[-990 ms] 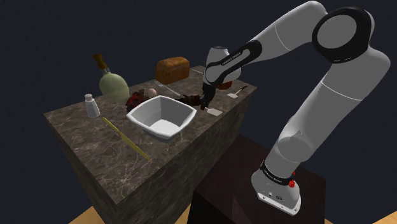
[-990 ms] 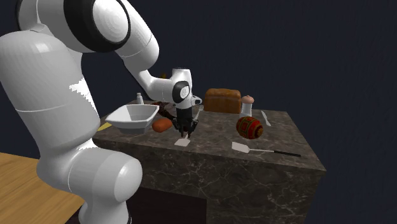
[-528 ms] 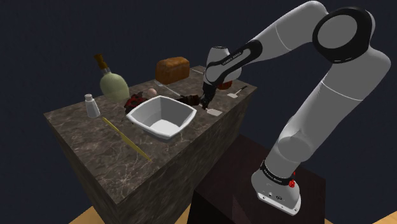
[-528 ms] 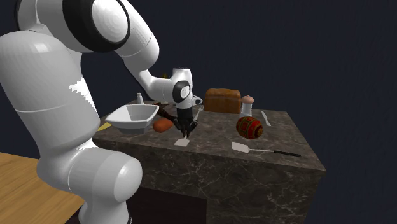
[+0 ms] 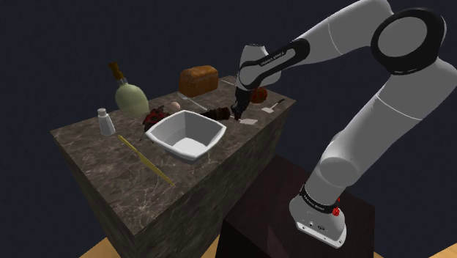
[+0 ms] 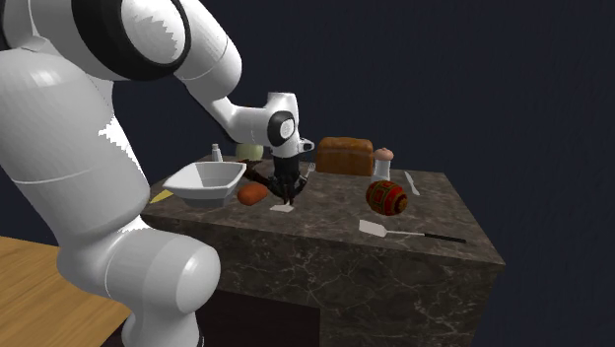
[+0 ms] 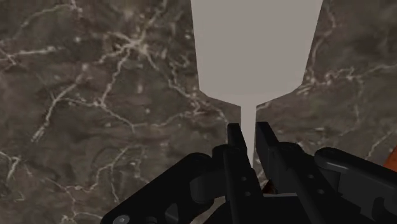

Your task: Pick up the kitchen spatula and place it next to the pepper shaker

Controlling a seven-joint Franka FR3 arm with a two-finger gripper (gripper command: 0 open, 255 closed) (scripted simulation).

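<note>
Wrist view looks down on the dark veined marble counter (image 7: 95, 95), and over it the all-black two-finger gripper (image 7: 249, 132) has its fingers closed on the thin neck of the pale grey flat-bladed kitchen spatula (image 7: 254, 44), whose broad blade fans out just ahead of the fingertips. Whether that blade touches the counter I cannot tell. The spatula looks light, thin and stiff, so it should carry easily, yet it seems smooth and the pinch sits on a narrow stem, so it may pivot or slip unless held firmly close to the blade.
</note>
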